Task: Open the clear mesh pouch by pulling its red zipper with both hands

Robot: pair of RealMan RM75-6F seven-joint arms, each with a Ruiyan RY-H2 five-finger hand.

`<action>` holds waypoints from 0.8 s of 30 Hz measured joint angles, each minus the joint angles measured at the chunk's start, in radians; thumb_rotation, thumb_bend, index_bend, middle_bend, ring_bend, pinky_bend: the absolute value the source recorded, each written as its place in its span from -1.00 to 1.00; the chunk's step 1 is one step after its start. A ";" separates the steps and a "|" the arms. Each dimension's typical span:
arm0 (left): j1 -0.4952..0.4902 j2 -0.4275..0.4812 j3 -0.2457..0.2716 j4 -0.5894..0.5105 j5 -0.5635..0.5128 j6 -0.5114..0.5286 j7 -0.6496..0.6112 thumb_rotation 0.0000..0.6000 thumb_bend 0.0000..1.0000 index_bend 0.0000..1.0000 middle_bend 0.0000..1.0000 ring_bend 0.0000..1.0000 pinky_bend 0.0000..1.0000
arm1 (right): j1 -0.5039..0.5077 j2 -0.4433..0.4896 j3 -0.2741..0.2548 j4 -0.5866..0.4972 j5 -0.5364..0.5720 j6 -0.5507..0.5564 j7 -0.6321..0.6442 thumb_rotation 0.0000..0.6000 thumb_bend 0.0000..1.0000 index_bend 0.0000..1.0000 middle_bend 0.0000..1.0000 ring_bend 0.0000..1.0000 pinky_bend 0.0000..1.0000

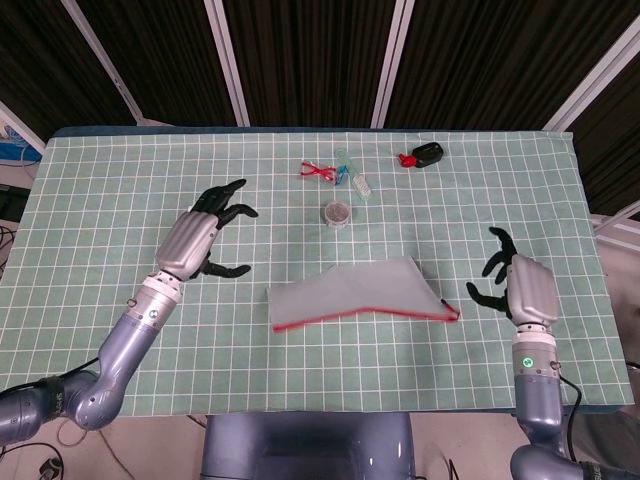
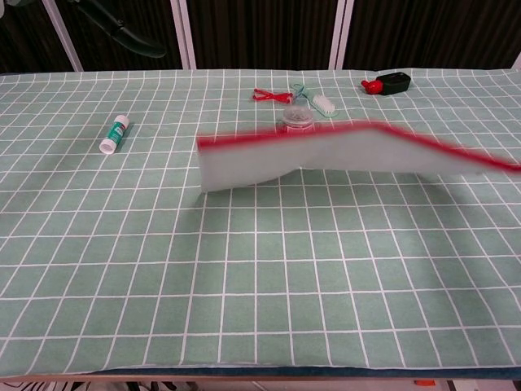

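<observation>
1. Overhead, from the head view: the pouch (image 1: 355,292) is free of both hands, just front of the table's middle, roughly midway between its side edges. Its red zipper (image 1: 360,312) runs along the near side.
2. Left hand (image 1: 198,238) has its fingers spread and holds nothing; it is well apart from the pouch. Right hand (image 1: 520,285) likewise, fingers apart, empty, near the table's right edge.
3. Chest view: the pouch (image 2: 326,159) is blurred, its zipper edge uppermost. Whether the zipper is open cannot be told.
4. Judgement: light, limp mesh that sags and folds. Best held at the zipper end corner, with the pull tab pinched.
</observation>
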 measured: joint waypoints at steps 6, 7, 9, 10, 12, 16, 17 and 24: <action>0.056 0.063 0.037 -0.052 0.017 0.031 0.010 1.00 -0.84 -0.68 -1.00 -1.00 -1.00 | -0.027 0.037 -0.029 -0.012 -0.052 -0.009 0.024 1.00 -0.63 -1.00 -0.55 -0.55 -0.22; 0.068 0.074 0.047 -0.057 0.027 0.040 0.013 1.00 -0.84 -0.68 -1.00 -1.00 -1.00 | -0.031 0.042 -0.038 -0.011 -0.065 -0.009 0.022 1.00 -0.64 -1.00 -0.58 -0.57 -0.25; 0.099 0.099 0.075 -0.065 0.060 0.066 0.022 1.00 -0.84 -0.71 -1.00 -1.00 -1.00 | -0.042 0.054 -0.063 -0.004 -0.105 -0.008 0.016 1.00 -0.67 -1.00 -0.69 -0.67 -0.32; 0.115 0.110 0.090 -0.067 0.076 0.078 0.028 1.00 -0.84 -0.74 -1.00 -1.00 -1.00 | -0.048 0.060 -0.075 0.000 -0.123 -0.007 0.014 1.00 -0.69 -1.00 -0.73 -0.70 -0.34; 0.155 0.136 0.130 -0.067 0.115 0.112 0.043 1.00 -0.88 -0.81 -1.00 -1.00 -1.00 | -0.063 0.073 -0.106 0.013 -0.172 -0.002 0.007 1.00 -0.74 -1.00 -0.84 -0.79 -0.38; 0.255 0.184 0.220 -0.048 0.199 0.191 0.066 1.00 -0.96 -0.99 -1.00 -1.00 -1.00 | -0.110 0.105 -0.174 0.051 -0.280 0.018 0.010 1.00 -0.85 -1.00 -1.00 -0.97 -0.44; 0.281 0.195 0.242 -0.039 0.216 0.209 0.068 1.00 -0.96 -1.00 -1.00 -1.00 -1.00 | -0.129 0.117 -0.196 0.064 -0.313 0.026 0.018 1.00 -0.86 -1.00 -1.00 -0.99 -0.45; 0.486 0.238 0.365 0.096 0.331 0.382 -0.004 1.00 -0.97 -1.00 -1.00 -1.00 -1.00 | -0.250 0.171 -0.294 0.180 -0.461 0.085 0.160 1.00 -0.88 -1.00 -1.00 -1.00 -0.47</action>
